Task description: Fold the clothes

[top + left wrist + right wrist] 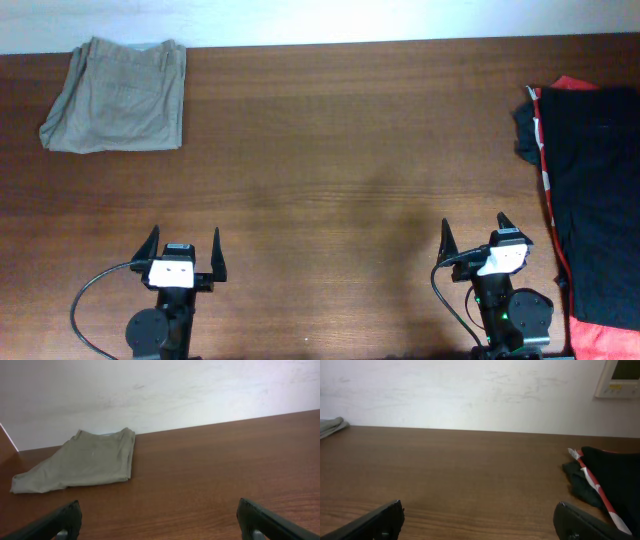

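Folded khaki-beige trousers (118,96) lie at the table's far left corner; they also show in the left wrist view (82,461). A black garment (595,200) lies over a red one (603,337) with a red-and-white edge at the right side of the table, and it also shows in the right wrist view (615,477). My left gripper (184,243) is open and empty near the front edge, far from the trousers. My right gripper (476,233) is open and empty, just left of the black garment. The left gripper's (159,519) and right gripper's (479,518) fingers frame bare wood.
The brown wooden table (340,150) runs to a white wall at the back. A white wall panel (618,379) hangs at the upper right of the right wrist view. Cables loop beside both arm bases at the front edge.
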You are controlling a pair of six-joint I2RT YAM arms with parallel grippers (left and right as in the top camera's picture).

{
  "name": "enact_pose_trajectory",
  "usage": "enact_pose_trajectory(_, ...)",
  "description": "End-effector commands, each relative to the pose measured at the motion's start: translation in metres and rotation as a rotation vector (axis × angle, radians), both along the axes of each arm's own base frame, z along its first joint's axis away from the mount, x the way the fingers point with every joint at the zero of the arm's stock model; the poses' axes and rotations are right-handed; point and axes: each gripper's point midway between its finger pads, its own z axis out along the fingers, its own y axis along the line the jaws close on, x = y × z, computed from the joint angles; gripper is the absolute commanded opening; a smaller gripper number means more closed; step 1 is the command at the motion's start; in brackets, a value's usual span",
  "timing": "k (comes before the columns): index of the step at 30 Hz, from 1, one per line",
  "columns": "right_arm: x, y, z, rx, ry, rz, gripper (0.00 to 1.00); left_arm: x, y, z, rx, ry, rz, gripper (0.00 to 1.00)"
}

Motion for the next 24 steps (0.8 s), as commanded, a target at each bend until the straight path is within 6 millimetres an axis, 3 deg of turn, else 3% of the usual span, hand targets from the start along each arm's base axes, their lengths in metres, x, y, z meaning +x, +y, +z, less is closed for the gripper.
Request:
enact_pose_trajectory(1,0.000,-0.003,-0.002,-0.007,-0.003,-0.017,0.99,0.000,0.001,-0.001,-0.012,-0.001,0.008,0.99)
enact_pose_trajectory(7,0.000,-0.005,-0.001,-0.017,-0.007,-0.026,0.99,0.000,0.001,-0.001,-0.012,-0.001,0.008,0.99)
enact_pose_trajectory(9,0.001,-0.008,0.011,-0.004,-0.056,-0.046,0.99,0.000,0.001,-0.001,-0.012,-0.001,0.008,0.99)
enact_pose_trajectory(12,-0.005,0.027,0.038,0.172,-0.140,0.162,0.99,0.000,0.001,-0.001,-0.012,-0.001,0.008,0.99)
enact_pose_trajectory(15,-0.017,0.061,0.037,0.298,-0.083,0.369,0.99,0.000,0.001,-0.001,-0.012,-0.001,0.008,0.99)
enact_pose_trajectory(18,-0.022,0.069,0.043,0.335,-0.091,0.427,0.99,0.000,0.001,-0.001,-0.012,-0.001,0.008,0.99)
enact_pose_trajectory(20,-0.023,0.069,0.056,0.334,-0.143,0.435,0.99,0.000,0.001,-0.001,-0.012,-0.001,0.008,0.99)
enact_pose_trajectory(24,-0.037,0.062,0.113,0.289,-0.391,0.432,0.99,0.000,0.001,-0.001,-0.012,-0.001,0.008,0.99)
